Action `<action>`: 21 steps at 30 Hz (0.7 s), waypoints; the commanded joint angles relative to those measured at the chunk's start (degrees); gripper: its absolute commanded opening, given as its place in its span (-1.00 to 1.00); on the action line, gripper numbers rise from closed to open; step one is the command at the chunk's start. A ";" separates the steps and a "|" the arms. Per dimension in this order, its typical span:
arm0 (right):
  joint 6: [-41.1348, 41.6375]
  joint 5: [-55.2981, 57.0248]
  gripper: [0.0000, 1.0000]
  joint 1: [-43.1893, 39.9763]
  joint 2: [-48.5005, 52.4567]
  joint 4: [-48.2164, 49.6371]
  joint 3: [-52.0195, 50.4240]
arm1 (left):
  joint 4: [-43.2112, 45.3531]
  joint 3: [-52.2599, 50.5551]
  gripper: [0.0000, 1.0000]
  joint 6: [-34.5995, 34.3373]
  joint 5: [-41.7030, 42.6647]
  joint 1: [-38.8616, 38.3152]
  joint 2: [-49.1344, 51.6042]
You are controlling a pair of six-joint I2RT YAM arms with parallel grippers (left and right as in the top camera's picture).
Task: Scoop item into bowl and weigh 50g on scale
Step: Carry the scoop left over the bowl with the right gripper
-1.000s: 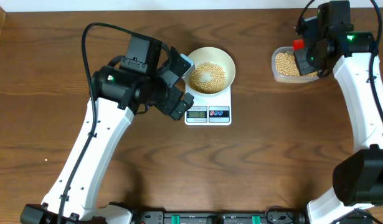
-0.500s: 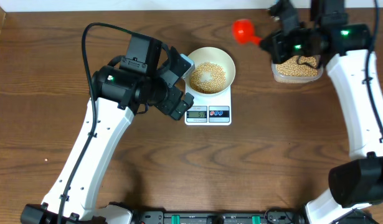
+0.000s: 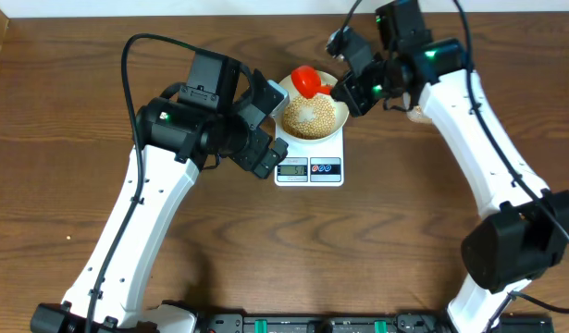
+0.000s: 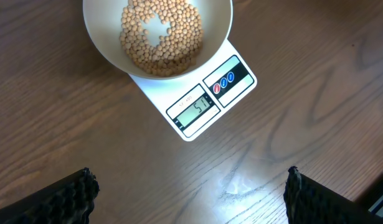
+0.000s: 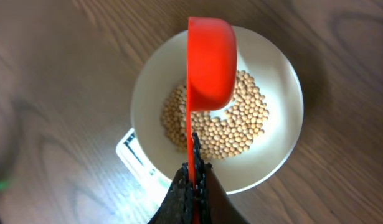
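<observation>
The right pincer (image 5: 192, 171) was clamped tight on the thin handle of the red scoop (image 5: 210, 62), holding its cup above the bowl (image 5: 278, 81) so that anything tipped out would land inside, not on the tabletop (image 4: 66, 124); the cup was turned so its contents could not be seen. The bowl sat on the scale (image 4: 241, 87), so its load was being weighed, and the beans (image 5: 241, 124) lay in a loose ring at its bottom. The display looked like 51, though I could not be sure. The left pincer (image 4: 190, 196) hung wide open and empty over the tabletop, just left of the scale, probably so its camera could read the display. 1 second earlier the scoop was over the tub at the far right; half a second earlier it was between tub and bowl; the left arm had not moved.
</observation>
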 commanded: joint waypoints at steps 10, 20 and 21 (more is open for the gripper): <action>-2.12 12.35 -0.98 4.11 5.03 0.55 0.48 | -0.20 0.98 0.96 -0.09 0.50 -0.07 0.39; -2.12 12.39 -0.98 4.09 7.39 2.34 0.42 | -0.20 0.98 0.96 -0.09 0.50 -0.07 0.39; -2.12 12.41 -0.98 4.09 7.39 2.47 0.42 | -0.17 0.98 0.96 -0.09 0.50 -0.07 0.39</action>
